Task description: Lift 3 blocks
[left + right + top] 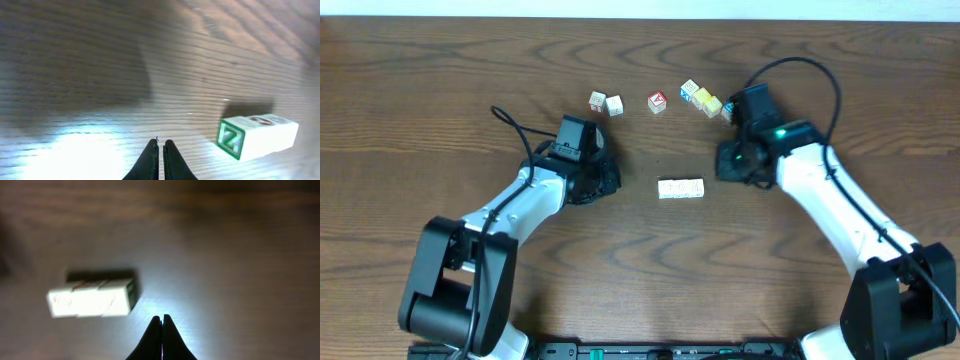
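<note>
Approach step: left gripper [161, 152] and right gripper [161, 327] are sitting clenched and empty, flanking the row of three blocks [681, 188] lying untouched on the table [440, 90]. Next move is likely needing both pressing inward on its ends, then lifting.

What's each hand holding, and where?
Nothing. Left hand and right hand are both shut and empty; the three blocks sit in a row on the table, untouched.

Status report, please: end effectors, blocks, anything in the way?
Left end effector shut, empty. Right end effector shut, empty. Three blocks in a row on the table, not gripped. Other cubes farther out, clear of the row.
</note>
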Available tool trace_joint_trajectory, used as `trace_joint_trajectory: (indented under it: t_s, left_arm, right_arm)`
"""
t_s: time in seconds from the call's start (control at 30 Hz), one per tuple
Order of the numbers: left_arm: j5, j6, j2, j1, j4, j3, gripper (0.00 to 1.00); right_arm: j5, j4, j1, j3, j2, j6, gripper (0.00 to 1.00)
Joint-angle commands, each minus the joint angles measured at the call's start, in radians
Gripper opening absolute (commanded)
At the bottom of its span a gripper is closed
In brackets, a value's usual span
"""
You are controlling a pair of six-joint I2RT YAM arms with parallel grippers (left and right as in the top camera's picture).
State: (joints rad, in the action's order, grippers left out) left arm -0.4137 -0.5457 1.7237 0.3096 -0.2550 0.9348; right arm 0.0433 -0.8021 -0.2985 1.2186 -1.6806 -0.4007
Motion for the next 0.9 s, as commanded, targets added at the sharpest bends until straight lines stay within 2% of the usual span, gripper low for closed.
trace_joint_trajectory:
  t_s: [0.0, 0.2, 0.43, 0.57, 0.87]
  left_arm:
    - [-0.048, 0.006, -0.01, 0.005, -0.002, -0.003, 0.07]
    - [-0.077, 0.006, -0.01, 0.025, 0.014, -0.003, 0.07]
    - [-0.077, -0.014, 0.001, 0.052, 0.04, -0.003, 0.07]
    - [-0.079, -0.018, 0.008, 0.052, 0.047, -0.003, 0.07]
    - [-0.21, -0.031, 0.113, 0.056, 0.116, -0.004, 0.07]
  right_arm:
    - [0.079, 0.031, 0.04, -0.048, -0.034, 0.036, 0.01]
    - [0.177, 0.158, 0.089, -0.135, -0.046, 0.036, 0.01]
    - [0.367, 0.4, 0.148, -0.293, -0.048, 0.038, 0.01]
    - [0.417, 0.454, 0.18, -0.333, -0.051, 0.038, 0.01]
    - [0.505, 0.534, 0.172, -0.351, -0.106, 0.035, 0.01]
